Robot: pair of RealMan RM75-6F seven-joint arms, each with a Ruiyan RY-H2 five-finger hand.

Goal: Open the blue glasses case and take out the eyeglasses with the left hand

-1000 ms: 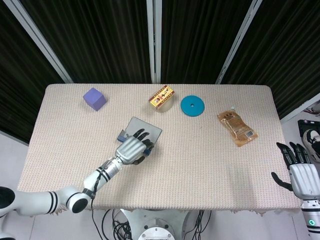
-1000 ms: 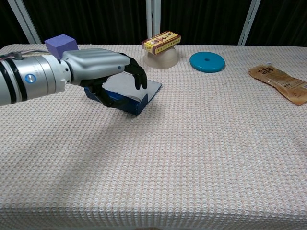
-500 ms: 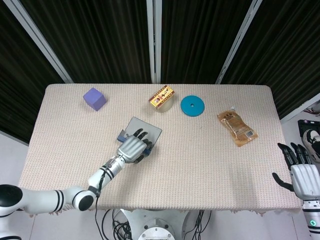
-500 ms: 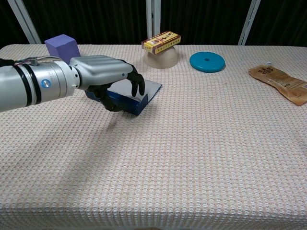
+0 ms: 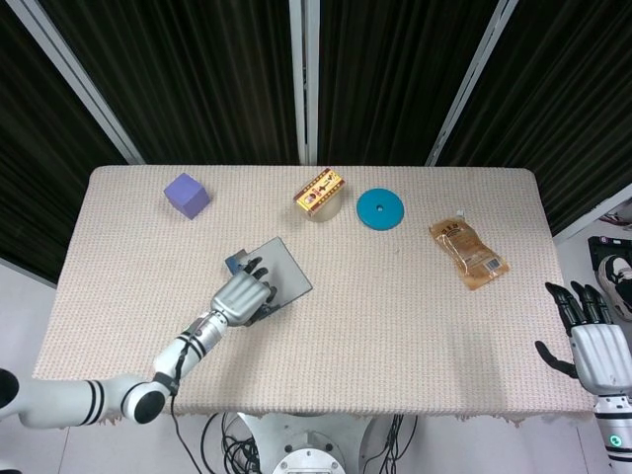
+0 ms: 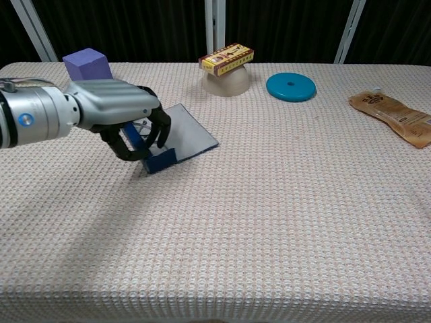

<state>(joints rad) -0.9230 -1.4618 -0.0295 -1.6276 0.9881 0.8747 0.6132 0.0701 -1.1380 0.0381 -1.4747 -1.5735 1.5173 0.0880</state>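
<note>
the blue glasses case (image 6: 161, 159) lies left of the table's middle, with its grey lid (image 6: 188, 133) swung open and lying flat toward the right. the left hand (image 6: 121, 114) reaches in from the left and sits over the case, its dark fingers (image 6: 161, 129) curled down into the open blue tray; whether they have hold of anything inside cannot be told, and the eyeglasses themselves are hidden under the hand. in the head view the same hand (image 5: 240, 295) covers the near-left end of the case (image 5: 235, 264). the right hand (image 5: 595, 346) hangs off the near right corner of the table (image 5: 395, 326), fingers spread and holding nothing. along the far side stand a purple cube (image 5: 186, 195), a yellow box (image 5: 319, 191) resting on a pale bowl (image 6: 225, 82), a blue disc (image 5: 380, 208) and a brown packet (image 5: 468, 254).
</note>
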